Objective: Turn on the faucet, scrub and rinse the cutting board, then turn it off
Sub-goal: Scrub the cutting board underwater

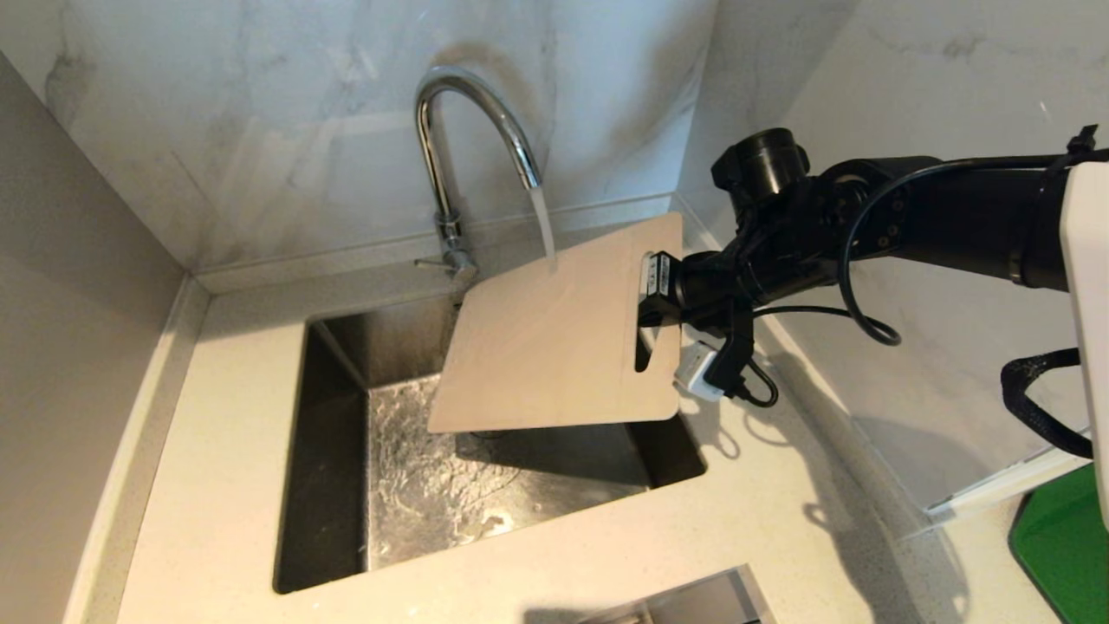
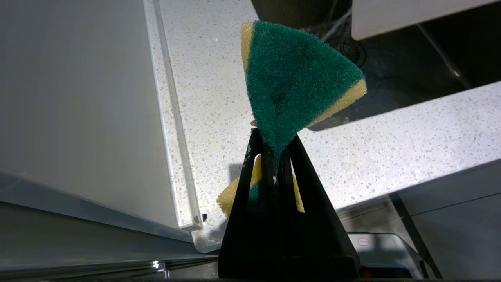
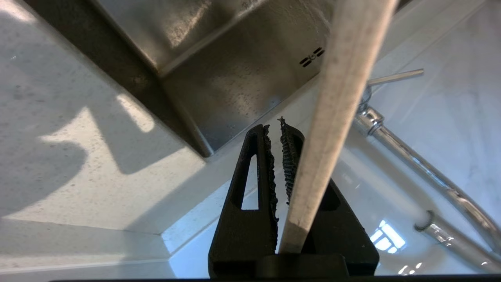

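Step in hand: rinse. Faucet (image 1: 472,130) is on, stream hitting the far edge of the board (image 1: 559,334). The board is held tilted over the sink (image 1: 329,520), handle-slot end toward the right arm, low corner hanging over the basin. Right pincer (image 1: 651,290) pinches the board's edge by the slot; in the right wrist view the board (image 3: 336,109) sits edge-on between the pads, jaws pressed onto it.

Left pincer (image 2: 274,156) is out of the head view, parked over the counter (image 2: 391,145) near the sink edge, pressed together on the sponge (image 2: 297,78), green side facing the cam.

Judgement: water only reaches one strip, so the next move prob. calls for sliding or tilting the board under the stream so the whole face gets wet, w/o loosening the grip. Or bring the sponge in to scrub, if that's not done yet; can't tell from here. Faucet off comes last.

In the way: spout hangs close above the board's far edge, so lifting risks a knock. Wall is right behind the right arm, little room to swing. Lever (image 1: 431,263) sits low at the faucet base, left of the board; both pincers are full, so one must free up to reach it.
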### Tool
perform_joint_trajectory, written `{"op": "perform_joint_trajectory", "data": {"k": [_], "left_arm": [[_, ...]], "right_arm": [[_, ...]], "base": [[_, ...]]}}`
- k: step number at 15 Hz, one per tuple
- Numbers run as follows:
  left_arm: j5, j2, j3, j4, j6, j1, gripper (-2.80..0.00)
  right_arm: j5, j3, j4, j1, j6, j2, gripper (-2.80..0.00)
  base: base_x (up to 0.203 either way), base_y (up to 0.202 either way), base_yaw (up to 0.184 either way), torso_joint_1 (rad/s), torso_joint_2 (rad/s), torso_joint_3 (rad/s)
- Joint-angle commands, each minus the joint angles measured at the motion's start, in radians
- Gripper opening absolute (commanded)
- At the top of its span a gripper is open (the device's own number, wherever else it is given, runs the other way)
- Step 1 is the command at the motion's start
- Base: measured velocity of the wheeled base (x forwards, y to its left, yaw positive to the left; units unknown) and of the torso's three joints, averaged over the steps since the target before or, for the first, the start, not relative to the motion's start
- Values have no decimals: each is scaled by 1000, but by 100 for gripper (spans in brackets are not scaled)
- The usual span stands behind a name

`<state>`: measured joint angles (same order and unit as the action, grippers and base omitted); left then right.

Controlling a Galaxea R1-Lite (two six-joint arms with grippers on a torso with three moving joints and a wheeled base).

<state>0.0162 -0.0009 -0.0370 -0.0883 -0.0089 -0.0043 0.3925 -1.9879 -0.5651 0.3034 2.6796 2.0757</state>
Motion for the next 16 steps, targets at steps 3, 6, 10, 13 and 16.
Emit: {"op": "perform_joint_trajectory", "data": {"k": [3,6,10,13,16], "left_arm": [[1,-1,0,-1,0,0,-280],[1,-1,0,-1,1,0,-280],[1,-1,0,-1,0,0,-280],[1,-1,0,-1,0,0,-280],[1,-1,0,-1,1,0,-280]], "right_arm": [[28,0,33,5,14,28,-280],[47,0,42,10,14,39,-280],[49,0,50,13,14,49,-280],[55,0,53,17,14,57,-280],[57,0,57,23,14,66,-280]], "base": [[0,0,0,0,0,0],[0,0,0,0,0,0],[0,0,0,0,0,0],[0,0,0,0,0,0],[0,0,0,0,0,0]]}}
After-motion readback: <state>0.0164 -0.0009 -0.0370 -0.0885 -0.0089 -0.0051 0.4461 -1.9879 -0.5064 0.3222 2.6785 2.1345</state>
